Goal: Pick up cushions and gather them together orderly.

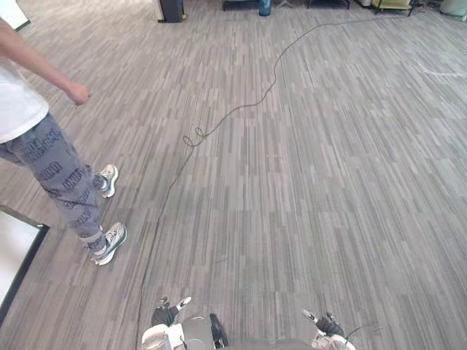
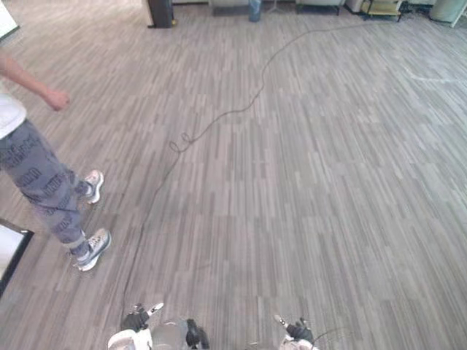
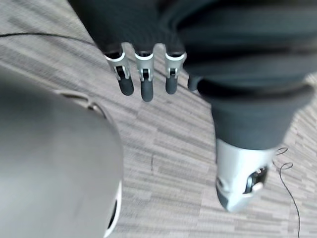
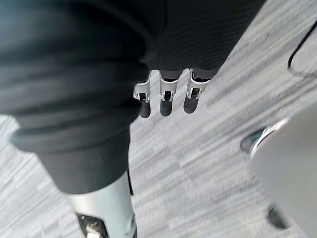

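Note:
My left hand [image 1: 169,312] hangs low at my left side over the grey striped carpet [image 1: 292,182]. In the left wrist view its fingers [image 3: 145,79] are straight and hold nothing. My right hand [image 1: 325,323] hangs the same way at my right side. In the right wrist view its fingers [image 4: 167,96] are also straight and empty. Both hands are open, with only carpet beneath them.
A person [image 1: 44,146] in a white shirt and patterned trousers stands close on my left, one arm stretched out. A white panel with a black edge [image 1: 14,251] lies at the lower left. A black box [image 1: 171,9] and other furniture stand along the far edge.

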### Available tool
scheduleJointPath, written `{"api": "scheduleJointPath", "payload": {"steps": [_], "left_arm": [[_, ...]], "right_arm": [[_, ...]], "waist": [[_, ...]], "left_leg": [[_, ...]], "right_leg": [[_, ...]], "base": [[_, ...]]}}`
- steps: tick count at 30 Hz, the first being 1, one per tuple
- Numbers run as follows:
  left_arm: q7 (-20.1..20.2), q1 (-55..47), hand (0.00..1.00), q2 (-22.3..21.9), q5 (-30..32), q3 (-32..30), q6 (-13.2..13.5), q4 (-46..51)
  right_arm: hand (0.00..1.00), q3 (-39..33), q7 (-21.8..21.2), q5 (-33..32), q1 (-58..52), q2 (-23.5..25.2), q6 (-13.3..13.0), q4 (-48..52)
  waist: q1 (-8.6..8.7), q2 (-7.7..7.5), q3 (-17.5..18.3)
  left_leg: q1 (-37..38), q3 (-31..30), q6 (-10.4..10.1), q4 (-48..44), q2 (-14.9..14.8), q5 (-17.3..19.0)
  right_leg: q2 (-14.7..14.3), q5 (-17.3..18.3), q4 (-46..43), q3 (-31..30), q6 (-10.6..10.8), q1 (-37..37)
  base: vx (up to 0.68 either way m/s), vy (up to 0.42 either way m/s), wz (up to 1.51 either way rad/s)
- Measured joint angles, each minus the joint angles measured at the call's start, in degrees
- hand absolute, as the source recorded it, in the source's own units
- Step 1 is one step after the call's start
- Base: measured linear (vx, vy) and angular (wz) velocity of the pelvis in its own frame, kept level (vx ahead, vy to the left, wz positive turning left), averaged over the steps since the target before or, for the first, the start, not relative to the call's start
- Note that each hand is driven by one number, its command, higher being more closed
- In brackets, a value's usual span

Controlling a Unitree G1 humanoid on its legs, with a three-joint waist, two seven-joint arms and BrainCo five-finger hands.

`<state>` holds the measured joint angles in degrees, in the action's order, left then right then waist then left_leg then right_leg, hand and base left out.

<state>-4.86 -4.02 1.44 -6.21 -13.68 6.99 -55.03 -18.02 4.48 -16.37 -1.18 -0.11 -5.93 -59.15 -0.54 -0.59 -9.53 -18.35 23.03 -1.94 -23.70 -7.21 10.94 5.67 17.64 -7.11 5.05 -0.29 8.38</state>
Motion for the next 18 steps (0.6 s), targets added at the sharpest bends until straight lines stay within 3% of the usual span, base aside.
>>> {"api": "scheduleJointPath", "payload": {"steps": [2,3,4,5,7,8,10,11,13,16,17,18], "left_arm": [[-0.1,0.0,0.0,0.0,-0.8,0.1,0.1,0.0],[-0.1,0.2,0.0,-0.1,-0.8,0.2,0.1,-0.2],[-0.3,0.6,0.0,0.2,-0.8,0.1,0.0,-0.3],[-0.3,0.6,0.0,0.2,-0.8,0.1,0.0,-0.3],[-0.3,0.6,0.0,0.7,-2.9,0.1,0.1,-0.3],[-0.3,0.6,0.0,1.2,-3.4,0.4,0.0,-0.9],[-0.3,0.6,0.0,1.8,-4.1,1.5,-0.1,-2.0],[-0.3,1.0,0.0,1.4,-4.1,1.8,-0.2,-2.4],[-0.3,1.6,0.0,0.3,-4.0,1.7,-0.2,-3.0],[-0.2,3.8,0.0,-1.1,-4.0,1.7,-0.3,-3.8],[-0.1,5.2,0.0,-1.8,-4.0,1.7,-0.4,-4.4],[0.0,5.6,0.0,-2.1,-3.5,1.9,-0.4,-4.7]], "right_arm": [[0.0,0.0,0.0,0.1,0.5,0.1,0.0,-0.1],[0.0,0.0,0.0,0.1,0.2,0.0,0.1,-0.5],[0.0,0.0,-0.1,0.1,0.3,0.4,0.1,-0.2],[0.0,0.0,-0.2,0.2,0.2,0.7,0.2,-0.1],[0.0,-1.6,-0.7,0.3,-0.7,2.1,0.4,0.4],[0.0,-1.7,-1.0,0.3,-0.9,2.1,0.4,0.8],[0.0,-1.6,-1.1,0.4,-1.2,2.1,0.2,1.8],[0.0,-1.5,-1.2,0.4,-1.3,1.8,0.1,3.1],[0.0,-1.5,-1.2,0.5,-1.2,1.7,-0.3,5.0],[0.0,-1.7,-1.3,0.5,-1.3,1.7,-0.7,6.7],[0.0,-1.7,-1.3,0.5,-1.1,1.2,-0.8,6.2],[0.0,-1.6,-1.3,0.5,-1.2,1.2,-0.8,5.4]], "waist": [[-0.7,0.0,0.1],[-1.11,-0.4,0.4],[-1.25,-0.77,0.8],[-1.27,-0.85,0.9],[-1.7,-2.55,0.8],[-1.64,-2.93,0.6],[-1.09,-2.97,0.5],[-0.21,-2.11,-0.1],[0.44,-0.89,-0.8],[1.63,-0.9,-1.0],[1.72,-0.88,-1.6],[2.07,-1.16,-1.8]], "left_leg": [[-0.8,-0.4,0.1,7.6,0.8,-7.3],[-0.9,-0.3,1.7,6.6,1.8,-8.5],[-1.1,0.4,2.6,5.1,2.8,-5.3],[-1.2,0.8,3.0,4.5,2.9,-4.4],[2.6,2.4,4.5,2.6,4.8,0.4],[6.0,2.7,4.8,3.2,5.6,2.1],[10.7,2.5,4.9,4.5,6.5,3.5],[17.7,2.0,4.8,8.2,7.1,4.2],[24.6,1.8,4.6,13.7,7.0,4.3],[30.2,1.1,3.4,17.5,6.6,5.1],[33.2,0.8,3.4,19.3,6.6,5.2],[34.8,-0.5,3.4,19.9,6.8,5.2]], "right_leg": [[2.1,0.7,2.9,-0.8,1.2,2.0],[3.2,1.0,2.9,-1.8,1.1,2.0],[4.6,-0.1,-0.1,-3.3,0.3,0.8],[5.0,-0.6,-1.8,-3.7,0.8,0.0],[7.5,-3.5,-19.0,-6.4,5.7,-5.5],[8.2,-7.4,-30.4,-7.5,7.5,-9.6],[8.2,-9.9,-43.7,-8.1,9.2,-14.0],[7.4,-8.9,-54.2,-5.9,7.7,-19.3],[6.1,-6.3,-57.1,-1.6,6.5,-25.4],[5.4,-4.1,-49.8,5.6,4.6,-34.4],[4.2,-4.9,-39.6,8.1,3.6,-36.6],[2.9,-8.6,-26.4,9.2,2.7,-36.2]], "base": [[0.43,0.33,-0.27],[0.46,0.352,-0.28],[0.39,0.271,-0.18],[0.63,0.399,-0.1],[0.59,0.364,-0.15],[0.43,0.243,-0.13],[0.59,0.257,-0.03],[0.54,0.196,-0.04],[0.54,0.153,-0.05],[0.48,0.043,0.16],[0.64,-0.069,0.37],[0.54,-0.07,0.51]]}}
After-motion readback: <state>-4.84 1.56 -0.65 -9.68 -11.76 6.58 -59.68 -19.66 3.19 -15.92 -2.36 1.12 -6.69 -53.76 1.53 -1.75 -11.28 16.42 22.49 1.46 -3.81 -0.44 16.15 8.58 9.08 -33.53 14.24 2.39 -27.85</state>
